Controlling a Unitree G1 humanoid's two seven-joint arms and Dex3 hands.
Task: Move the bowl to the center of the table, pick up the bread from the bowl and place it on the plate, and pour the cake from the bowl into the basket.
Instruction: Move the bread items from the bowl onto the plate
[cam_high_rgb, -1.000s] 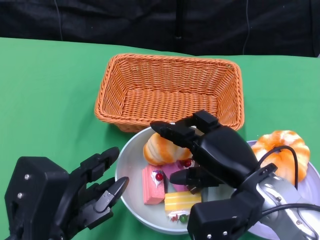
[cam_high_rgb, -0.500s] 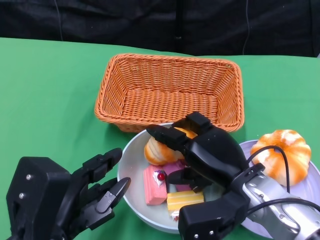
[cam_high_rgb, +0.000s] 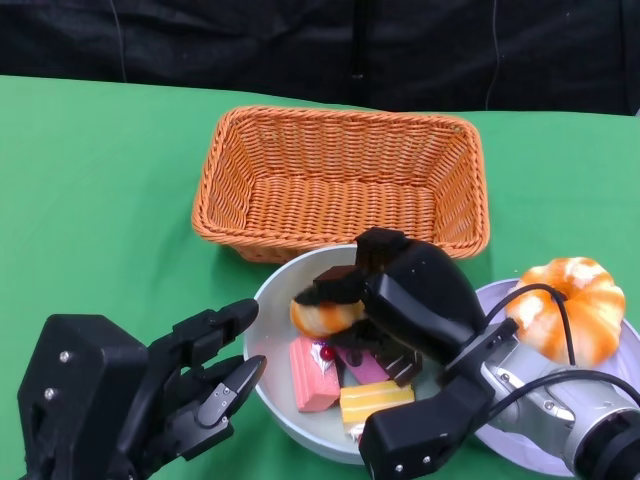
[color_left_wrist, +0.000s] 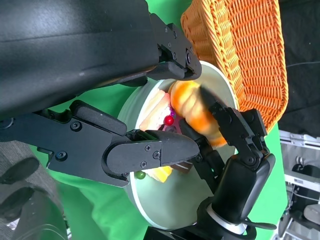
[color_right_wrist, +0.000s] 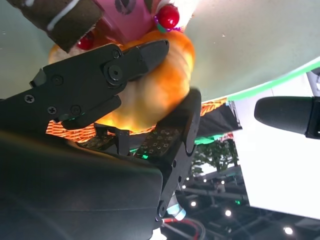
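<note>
- While your right hand (cam_high_rgb: 400, 300) reaches down into the bowl (cam_high_rgb: 268, 305), its fingers are wrapped around the bread (cam_high_rgb: 322, 316); the right wrist view shows black fingers (color_right_wrist: 125, 65) on both sides of the orange loaf (color_right_wrist: 150, 95), so I judge it gripped, though not yet lifted clear.
- Your left hand (cam_high_rgb: 150, 385) hangs just beside the bowl's near-left rim with fingers apart and nothing in them. I cannot tell whether any fingertip touches the rim.
- The bowl sits directly in front of the basket (cam_high_rgb: 345, 180), its far rim close to the basket's front wall. The plate (cam_high_rgb: 620, 345) lies to the right, partly hidden under your right forearm, and it already carries 1 round orange bun (cam_high_rgb: 570, 305).
- Cake pieces crowd the bowl beside the bread: a pink slice (cam_high_rgb: 312, 375), a yellow slice (cam_high_rgb: 375, 400) and a darker piece under your right hand.
- Risk 1: the bread looks soft and rounded, so a loose squeeze could let it slip back among the cakes as you lift.
- Risk 2: your fingers lie close to the cakes, so a piece could be dragged out with the bread and fall on the table.
- Risk 3: nothing visibly steadies the bowl, so a sideways pull could shove it into the basket.
- Risk 4: the bun takes up much of the visible plate, so a careless release could roll the bread off the edge.
</note>
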